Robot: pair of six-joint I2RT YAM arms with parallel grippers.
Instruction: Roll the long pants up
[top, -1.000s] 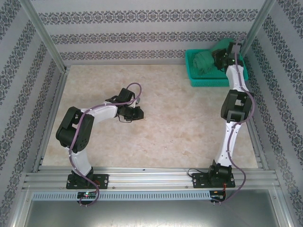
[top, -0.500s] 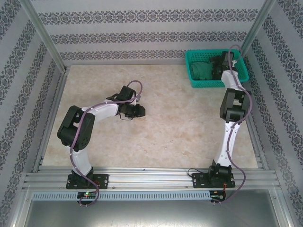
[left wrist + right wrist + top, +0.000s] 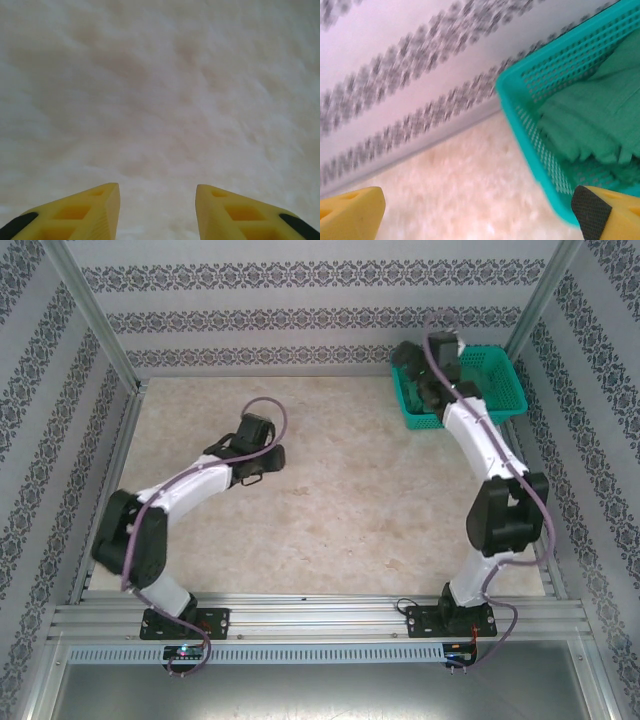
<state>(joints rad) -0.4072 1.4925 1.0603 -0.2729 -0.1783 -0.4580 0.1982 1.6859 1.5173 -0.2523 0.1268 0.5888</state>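
In teal basket (image 3: 520, 85), far right corner: long pants (image 3: 590, 115), bunched. Right gripper (image 3: 477, 210) spread wide, empty, beside basket wall. Left gripper (image 3: 157, 200) parted, empty, over table (image 3: 150, 75). Risk: right gripper catches basket wall, tips basket, bundle loosens.

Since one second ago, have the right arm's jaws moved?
Yes. The right gripper has swung left, from above the middle of the teal plastic mesh basket to its left rim, farther from the metal corner post.

I see the long pants (image 3: 590, 120) bundled in soft green layered folds, lying inside the teal mesh basket (image 3: 545, 75), against its wall.
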